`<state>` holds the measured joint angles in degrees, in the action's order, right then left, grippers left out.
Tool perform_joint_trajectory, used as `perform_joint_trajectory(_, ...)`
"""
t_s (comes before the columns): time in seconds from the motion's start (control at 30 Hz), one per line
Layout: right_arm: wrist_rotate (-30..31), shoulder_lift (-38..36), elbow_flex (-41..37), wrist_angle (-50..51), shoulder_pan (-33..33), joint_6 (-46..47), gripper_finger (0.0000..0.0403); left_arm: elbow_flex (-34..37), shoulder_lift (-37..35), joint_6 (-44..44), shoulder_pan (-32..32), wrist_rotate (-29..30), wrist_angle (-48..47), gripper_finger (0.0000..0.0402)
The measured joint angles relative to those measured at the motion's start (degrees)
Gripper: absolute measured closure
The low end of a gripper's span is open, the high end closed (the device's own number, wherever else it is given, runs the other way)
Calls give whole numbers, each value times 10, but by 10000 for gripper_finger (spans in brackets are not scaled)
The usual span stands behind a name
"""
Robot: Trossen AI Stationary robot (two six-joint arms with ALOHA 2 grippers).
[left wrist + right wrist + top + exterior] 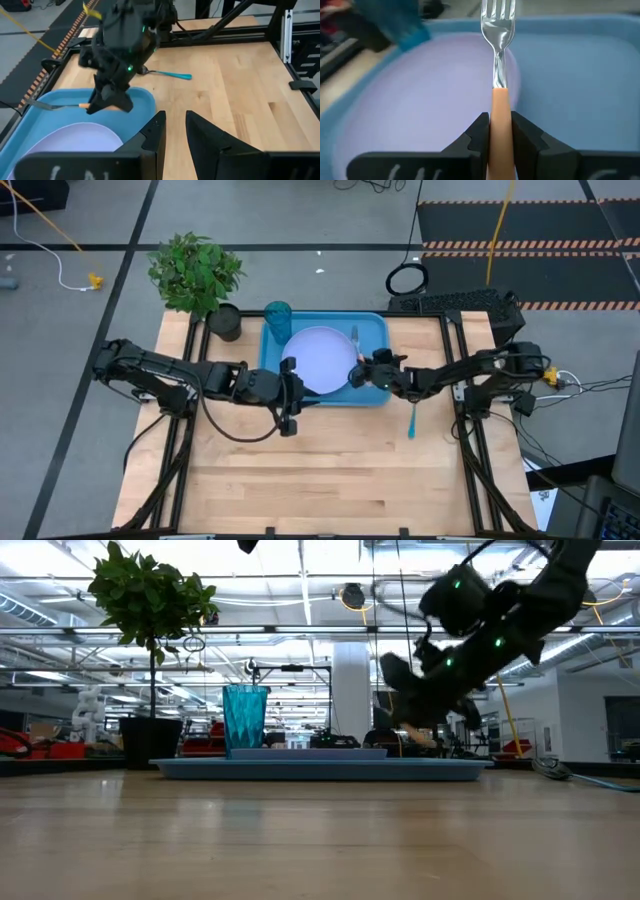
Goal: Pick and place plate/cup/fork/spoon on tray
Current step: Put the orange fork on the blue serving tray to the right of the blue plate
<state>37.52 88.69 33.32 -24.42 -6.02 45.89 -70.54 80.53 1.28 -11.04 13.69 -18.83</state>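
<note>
No writing could be read; the fork [499, 60] was clamped by the right gripper [499, 132] at the plate's [420, 100] three o'clock, while the left gripper [172, 132] was held released.

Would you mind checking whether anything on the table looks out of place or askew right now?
Only the spoon stands out: it lies alone on the bare wood right of the tray, while the plate and cup are in it. The right tool holds the fork over the tray.
</note>
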Motion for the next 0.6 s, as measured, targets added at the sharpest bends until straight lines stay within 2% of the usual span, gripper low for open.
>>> perform_joint_trajectory(0.2,4,53,0,2,-16,77,356,0,0,-1,9,0,10,325)
perform_joint_trajectory(0.4,16,56,0,31,-19,106,356,0,0,-10,9,0,14,325)
perform_joint_trajectory(0.6,-8,56,0,81,-32,153,356,0,0,-23,10,0,39,325)
